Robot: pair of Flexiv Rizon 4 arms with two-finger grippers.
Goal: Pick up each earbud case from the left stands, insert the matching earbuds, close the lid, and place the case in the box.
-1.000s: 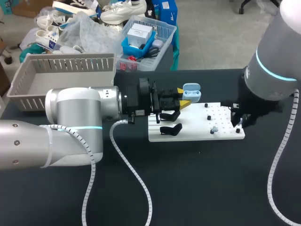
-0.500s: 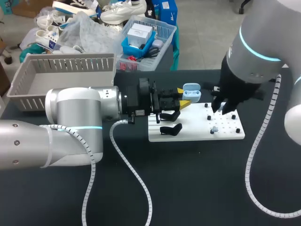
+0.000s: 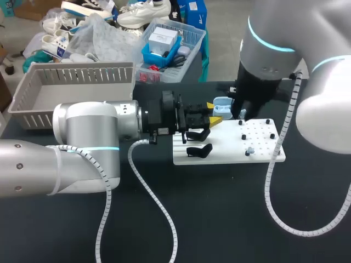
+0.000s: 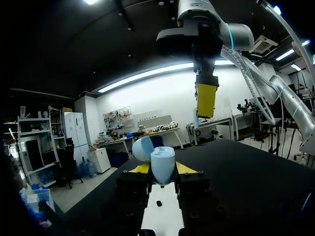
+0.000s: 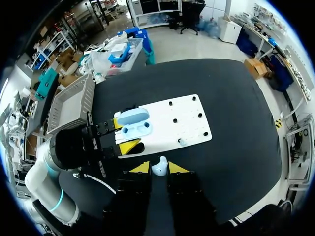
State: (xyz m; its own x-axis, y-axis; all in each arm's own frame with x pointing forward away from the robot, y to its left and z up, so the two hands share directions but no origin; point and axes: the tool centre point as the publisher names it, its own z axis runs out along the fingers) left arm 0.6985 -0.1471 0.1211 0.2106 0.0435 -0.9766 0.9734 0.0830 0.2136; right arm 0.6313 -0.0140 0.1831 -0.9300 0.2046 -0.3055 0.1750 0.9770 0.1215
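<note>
Case point(image 4: 162, 164): likely light, slick; left fingers point(image 4: 140, 168) are pinching its sides. Earbud point(image 5: 159, 167): tiny, probably fragile; right fingers point(image 5: 141, 167) are pinching it.

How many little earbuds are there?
2. One earbud is pinched in the right pincer. The other earbud lies on the white board. The open case in the left pincer looks empty; others may be hidden.

L arm point(image 3: 88, 129) lies approx. horizontal across the table, L gripper point(image 3: 214, 112) clamped on the open earbud case point(image 4: 161, 164). R arm point(image 3: 269, 49) reaches in w/ wrist pointing down. R gripper point(image 5: 158, 169) pinches an earbud point(image 5: 159, 166), above and near L gripper.
</note>
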